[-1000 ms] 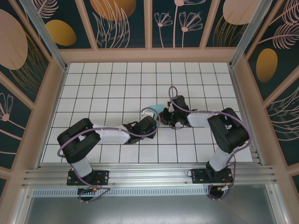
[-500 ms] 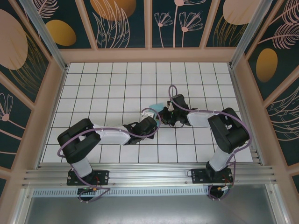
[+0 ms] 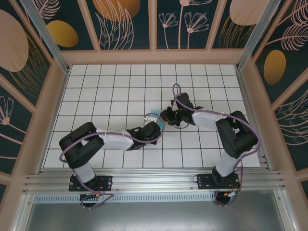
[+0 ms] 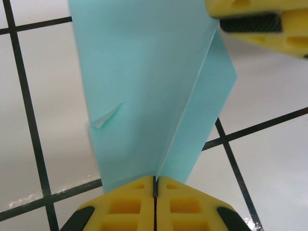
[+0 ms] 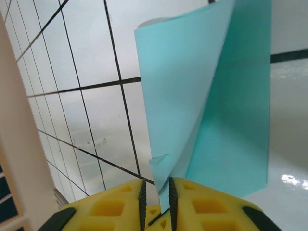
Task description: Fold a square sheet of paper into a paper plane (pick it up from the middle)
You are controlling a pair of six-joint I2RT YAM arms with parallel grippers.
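The light-turquoise sheet of paper [image 3: 155,115] is folded along a centre crease and held just above the tiles at mid-table. My left gripper [image 4: 155,185] is shut on the crease's near end, and the paper [image 4: 144,86] rises from its jaws with a small torn flap on its left edge. My right gripper [image 5: 156,192] is close to it at the same end; its pads stand slightly apart with the paper's [image 5: 192,96] lower edge loose between them. The right gripper's yellow fingers [image 4: 255,24] show near the paper's held end. I cannot tell whether it has a paper plane's shape.
The white grid table [image 3: 110,86] is walled by a beige frame [image 3: 154,57] with patterned panels. An aluminium rail [image 3: 154,180] runs along the near edge by the arm bases. Both wrists [image 3: 180,115] meet close together at mid-table.
My left gripper has closed onto the paper's crease. The right gripper's jaws have eased apart from shut, and it has shifted slightly left and away from the bases.
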